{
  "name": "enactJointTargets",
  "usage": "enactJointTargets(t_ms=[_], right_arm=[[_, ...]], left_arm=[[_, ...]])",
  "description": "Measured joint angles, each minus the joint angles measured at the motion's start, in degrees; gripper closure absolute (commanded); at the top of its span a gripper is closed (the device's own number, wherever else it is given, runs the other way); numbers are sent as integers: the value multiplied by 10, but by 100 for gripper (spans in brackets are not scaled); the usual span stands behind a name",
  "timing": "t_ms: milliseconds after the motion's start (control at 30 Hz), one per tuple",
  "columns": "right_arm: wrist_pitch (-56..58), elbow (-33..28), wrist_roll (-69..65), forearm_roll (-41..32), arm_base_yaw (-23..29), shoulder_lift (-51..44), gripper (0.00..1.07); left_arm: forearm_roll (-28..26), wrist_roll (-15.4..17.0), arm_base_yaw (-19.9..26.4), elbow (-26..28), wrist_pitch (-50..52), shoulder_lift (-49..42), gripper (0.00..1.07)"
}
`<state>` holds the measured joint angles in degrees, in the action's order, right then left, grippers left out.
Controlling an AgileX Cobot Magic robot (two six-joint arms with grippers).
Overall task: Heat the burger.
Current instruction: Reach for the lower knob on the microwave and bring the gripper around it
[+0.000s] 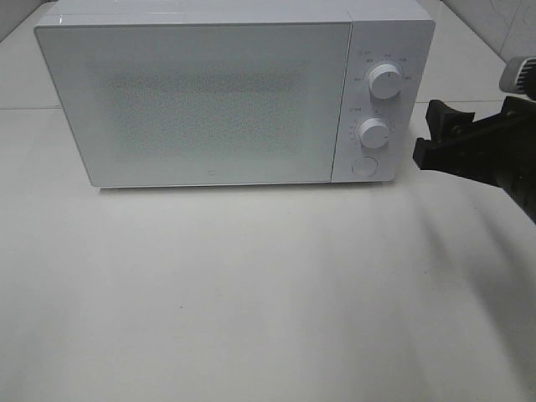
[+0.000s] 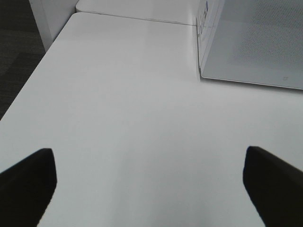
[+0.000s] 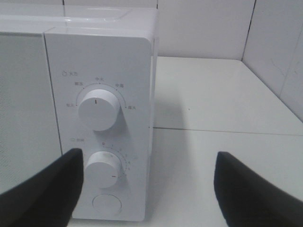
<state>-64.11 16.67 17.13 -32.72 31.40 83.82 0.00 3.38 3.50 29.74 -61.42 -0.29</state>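
The right gripper (image 1: 425, 134) is held level beside the microwave (image 1: 209, 100), on its control-panel side. Its two black fingers are spread wide, with nothing between them, and are aimed at the panel. The left gripper (image 2: 151, 189) is likewise spread wide and empty, low over the white table (image 1: 251, 293). One microwave is counted, its door closed, with an upper knob (image 1: 385, 82), a lower knob (image 1: 374, 132) and one round button (image 1: 364, 166). The burger cannot be seen, so its place and direction cannot be told.
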Motion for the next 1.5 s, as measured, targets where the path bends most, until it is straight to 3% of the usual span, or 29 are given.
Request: enactJointTargets(t_ms=[100,300,967,1500], right_arm=[[-34,10,6,-42,30,44,30],[-44,62,7,-58,60,117,26],[-42,205,9,-61,52,285,26],[-49,228,10,-61,30,322,29]], left_arm=[[0,0,0,0,0,0,7],[0,0,0,0,0,0,7],[0,0,0,0,0,0,7],[0,0,0,0,0,0,7]])
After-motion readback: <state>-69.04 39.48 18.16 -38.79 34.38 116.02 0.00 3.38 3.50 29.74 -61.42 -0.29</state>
